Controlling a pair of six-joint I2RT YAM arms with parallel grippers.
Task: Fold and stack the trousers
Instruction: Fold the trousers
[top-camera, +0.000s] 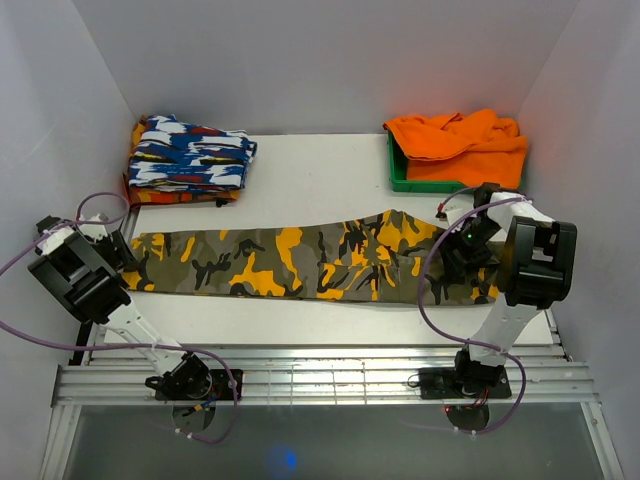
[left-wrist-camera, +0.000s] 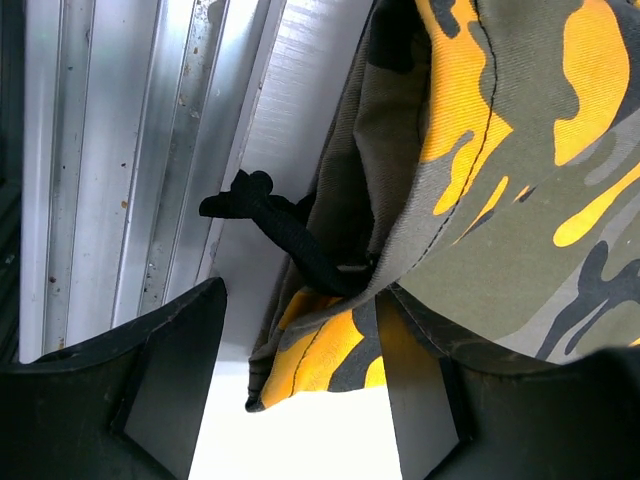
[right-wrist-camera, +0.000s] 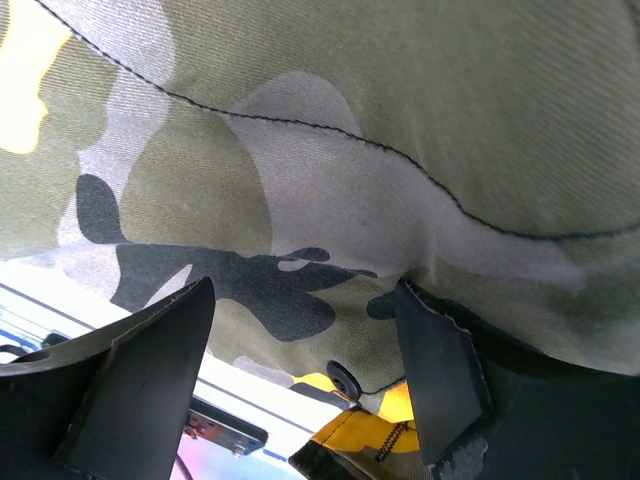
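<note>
Camouflage cloth, olive-grey with black and orange-yellow blotches, made up the trousers (top-camera: 300, 262), which lay stretched flat from left to right across the white bench (top-camera: 320, 180), each end close to a side wall (top-camera: 60, 120). A strip of bench surface showed between their near edge and the aluminium rails (top-camera: 320, 380), and a narrower one between their far edge and the things at the back. Those were a folded blue, white and red garment (top-camera: 190, 155) in the far left corner and an orange cloth (top-camera: 460, 140) heaped on a green tray (top-camera: 400, 175) in the far right. The left claw (left-wrist-camera: 300, 400) sat at the left end with its fingers spread apart around the hem, where a black cord (left-wrist-camera: 270, 225) stuck out toward the bench edge. The right claw (right-wrist-camera: 300, 380) hung low over the wider right end, its fingers likewise parted, the cloth spanning the gap, with a small dark stud (right-wrist-camera: 345, 378) near the fabric's edge.
</note>
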